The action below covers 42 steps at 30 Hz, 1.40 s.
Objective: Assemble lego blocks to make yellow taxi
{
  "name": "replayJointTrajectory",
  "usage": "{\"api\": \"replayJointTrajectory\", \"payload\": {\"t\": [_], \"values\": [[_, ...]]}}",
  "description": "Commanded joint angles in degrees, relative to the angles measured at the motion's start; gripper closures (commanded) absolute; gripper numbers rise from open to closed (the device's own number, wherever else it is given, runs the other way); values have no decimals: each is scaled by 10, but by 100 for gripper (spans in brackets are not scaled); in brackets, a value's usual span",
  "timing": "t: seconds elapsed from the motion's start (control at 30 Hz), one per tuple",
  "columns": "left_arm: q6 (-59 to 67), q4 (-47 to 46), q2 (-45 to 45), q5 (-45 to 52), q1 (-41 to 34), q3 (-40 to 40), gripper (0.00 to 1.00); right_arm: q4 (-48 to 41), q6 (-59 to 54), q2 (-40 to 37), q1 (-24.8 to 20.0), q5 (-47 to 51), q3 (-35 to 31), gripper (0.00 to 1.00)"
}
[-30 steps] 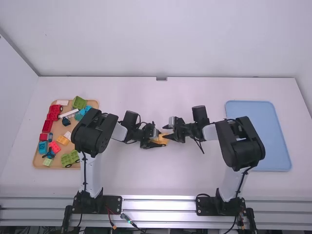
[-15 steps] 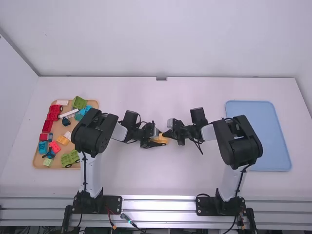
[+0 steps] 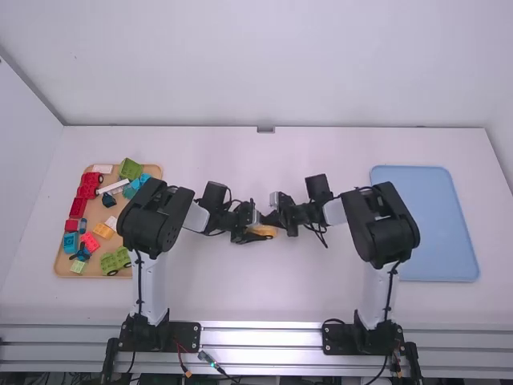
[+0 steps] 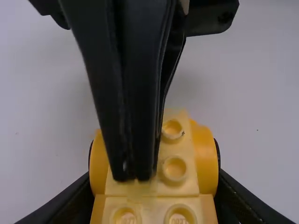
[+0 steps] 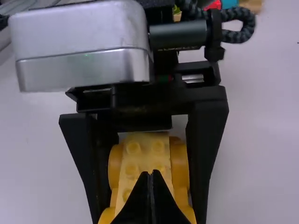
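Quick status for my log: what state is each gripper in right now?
Left gripper: closed on the yellow block build, one finger on each side.
Right gripper: closed, nothing between its fingers, tips over the build's studs.

Yellow studded plastic block [image 4: 187,186]: smooth, glossy
Silver rounded housing [image 5: 79,42]: satin, metallic
Speckled black cable [image 5: 236,13]: woven sleeve
Flat white bench [image 3: 264,289]: smooth, matt

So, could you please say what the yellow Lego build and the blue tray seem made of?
The yellow Lego build looks like hard, slightly glossy plastic: its molded studs catch highlights. The blue tray seems matte plastic, given its even color and rounded corners; coated metal is possible.
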Motion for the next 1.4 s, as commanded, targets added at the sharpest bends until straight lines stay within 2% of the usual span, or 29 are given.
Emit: {"api": "replayJointTrajectory", "payload": {"t": [0.0,0.23,0.63,0.83,0.93,1.03,1.17,1.27,1.3,1.33,1.37], "values": [[4,0,8,-14,-4,-8,62,-32,-19,32,16,119,-7,100],[4,2,8,-14,-4,-8,63,-37,-18,32,15,156,-18,100],[3,7,8,-14,-4,-8,64,61,-13,32,-9,119,-82,100],[2,6,8,-14,-4,-8,64,70,-13,31,-10,33,-55,100],[2,6,8,-14,-5,-8,64,70,-13,19,-25,-65,-23,100],[2,4,8,-14,-4,-8,62,67,-13,-1,-38,-119,-10,100],[-8,7,8,-19,-5,-8,60,63,9,-34,-65,-126,0,100],[-7,6,8,-31,-5,-8,61,45,53,-62,-84,-73,-1,81],[-9,7,8,-31,-5,-8,60,29,66,-76,-91,-40,-3,62],[-8,6,8,-28,-4,-8,60,0,77,-95,-98,1,-7,50],[-8,6,8,-28,-4,-8,60,-7,77,-100,-100,11,-7,48]]}}
